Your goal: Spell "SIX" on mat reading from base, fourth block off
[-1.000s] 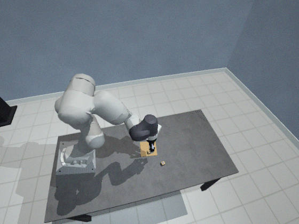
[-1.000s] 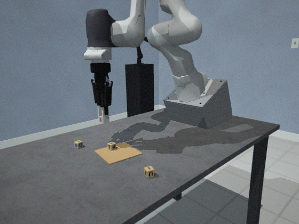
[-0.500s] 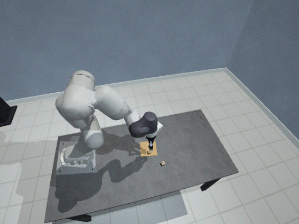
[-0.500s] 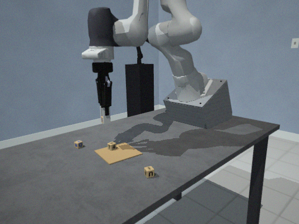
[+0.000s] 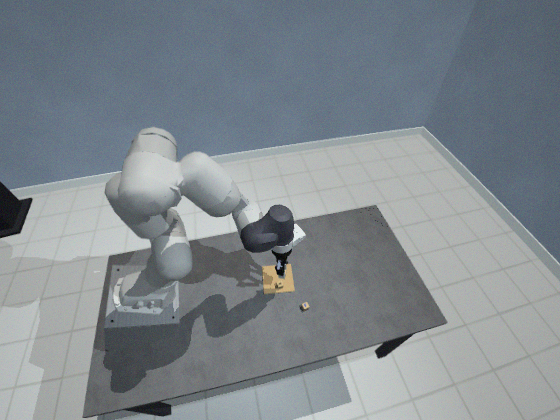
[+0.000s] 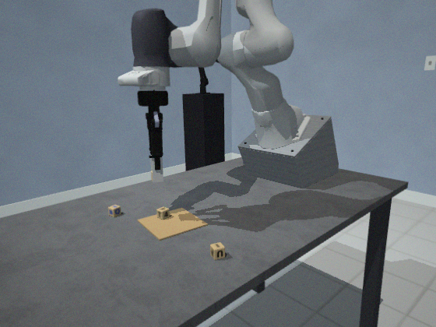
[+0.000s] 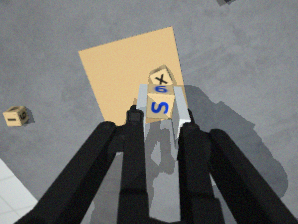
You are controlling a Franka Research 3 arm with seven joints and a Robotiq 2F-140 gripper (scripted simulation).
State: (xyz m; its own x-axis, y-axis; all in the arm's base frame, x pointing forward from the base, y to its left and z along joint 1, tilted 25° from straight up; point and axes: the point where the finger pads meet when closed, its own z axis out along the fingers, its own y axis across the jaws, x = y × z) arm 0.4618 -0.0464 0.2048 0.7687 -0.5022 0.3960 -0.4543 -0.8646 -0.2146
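My gripper [image 7: 159, 97] [image 6: 156, 171] [image 5: 280, 271] is shut on the S block [image 7: 160, 106] [image 6: 157, 177], whose top face shows a blue S. It holds the block in the air above the tan mat [image 7: 120, 65] [image 6: 175, 227] [image 5: 270, 288]. The X block [image 7: 162, 79] [image 6: 163, 212] [image 5: 280, 285] lies flat on the mat, near its edge and just beyond the held block in the wrist view. A block with a black bar, the I block [image 7: 16, 116], lies on the table off the mat, at the left of the wrist view.
Two loose blocks lie on the dark table [image 6: 78, 272] off the mat: one with blue letters [image 6: 114, 210] and one with black letters [image 6: 218, 251] [image 5: 304, 306]. The robot base [image 6: 292, 159] stands at the table's far end.
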